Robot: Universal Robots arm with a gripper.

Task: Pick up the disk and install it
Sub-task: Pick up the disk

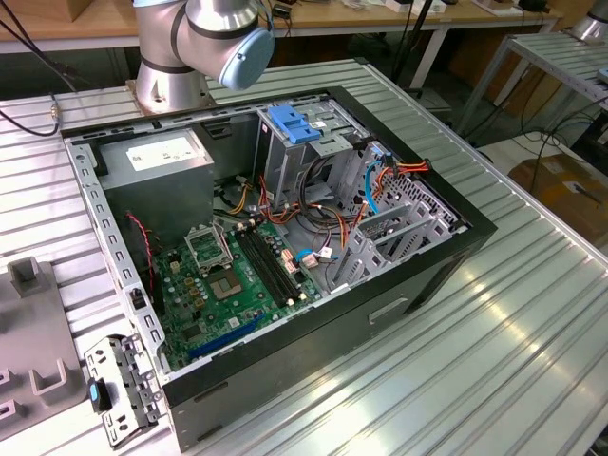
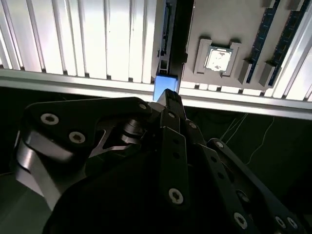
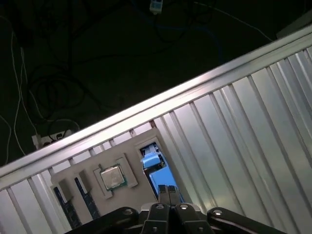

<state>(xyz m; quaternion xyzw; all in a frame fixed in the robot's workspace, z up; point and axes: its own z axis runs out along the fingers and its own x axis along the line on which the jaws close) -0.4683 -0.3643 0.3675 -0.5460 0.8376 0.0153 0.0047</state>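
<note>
The disk [image 3: 155,168] stands on edge in a slot of a grey parts holder [image 3: 127,146]; I see its bright blue rail end and the dark slot behind it. In the second wrist view the disk [image 2: 161,87] shows the same blue end at the holder's [image 2: 219,19] border. My gripper [image 3: 168,191] hovers right at that blue end, black fingertips pressed together with nothing between them. In the second wrist view the gripper [image 2: 168,95] tip sits just beside the blue rail.
An open computer case [image 1: 285,237] lies on the ribbed aluminium table [image 1: 494,342], with a blue-latched drive cage [image 1: 290,123] inside. The holder also carries a processor chip [image 3: 112,176] and memory sticks [image 2: 268,29]. Past the table edge [image 3: 161,100] lies a dark floor with cables.
</note>
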